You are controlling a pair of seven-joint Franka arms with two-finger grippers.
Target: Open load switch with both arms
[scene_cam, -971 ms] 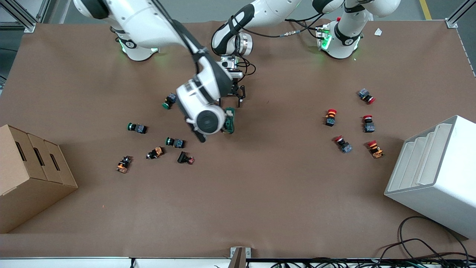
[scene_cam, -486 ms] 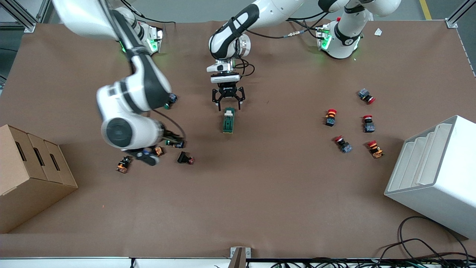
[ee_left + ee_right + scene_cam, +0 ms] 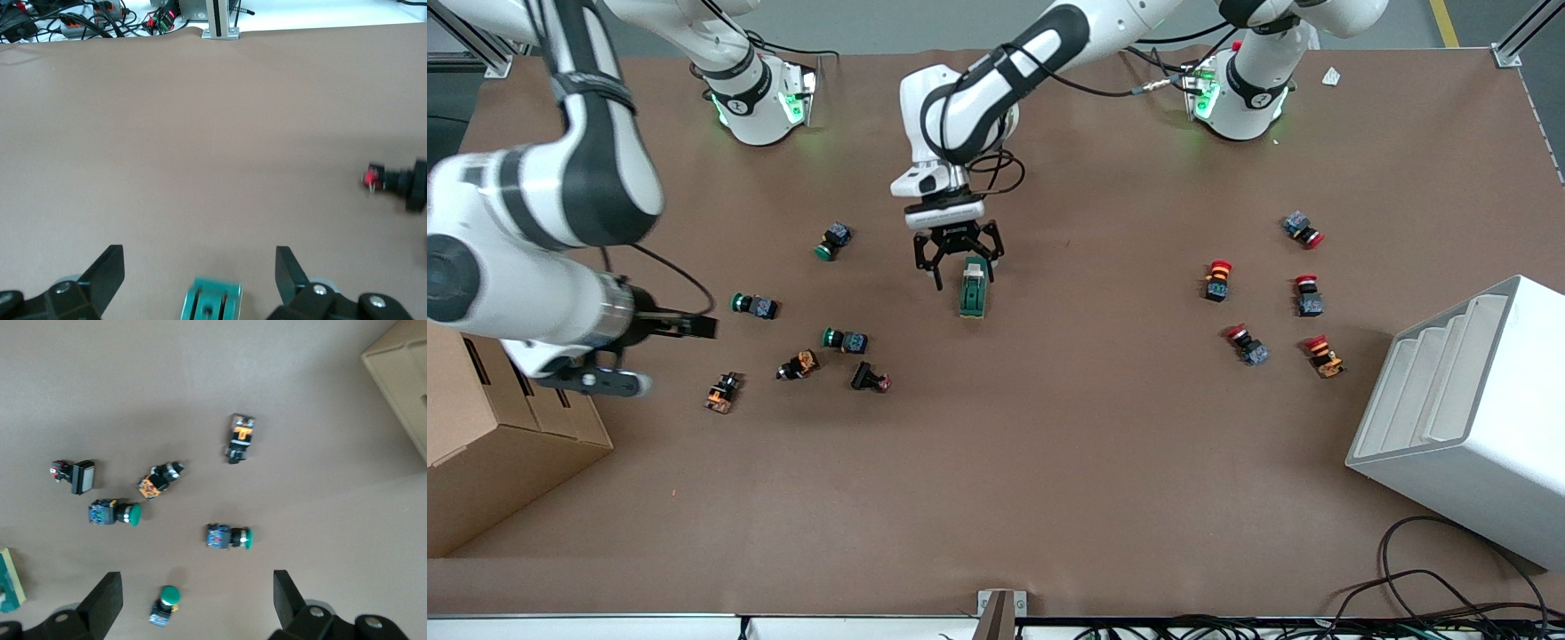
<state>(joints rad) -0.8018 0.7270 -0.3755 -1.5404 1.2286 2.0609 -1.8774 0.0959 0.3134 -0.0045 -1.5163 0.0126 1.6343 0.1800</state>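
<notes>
The load switch (image 3: 973, 292), a dark green block with a white lever at its end nearer the bases, lies flat mid-table. My left gripper (image 3: 963, 269) hangs open over that lever end, one finger on each side of it. In the left wrist view the switch (image 3: 210, 304) shows low between the spread fingers (image 3: 110, 267) of the left gripper (image 3: 199, 267), untouched. My right gripper (image 3: 683, 326) is up in the air over the push buttons toward the right arm's end. It is open in the right wrist view (image 3: 198, 593), which shows the switch (image 3: 9, 581) at its edge.
Several green, orange and black push buttons (image 3: 845, 340) lie between the switch and a cardboard box (image 3: 507, 427). Several red-capped buttons (image 3: 1247, 345) lie toward the left arm's end, beside a white bin (image 3: 1476, 418). Cables (image 3: 1432, 596) trail at the table's front edge.
The right arm swung up and away from the switch toward the cardboard box. The left gripper rose, still open, above the switch's lever end. The switch stayed put.
</notes>
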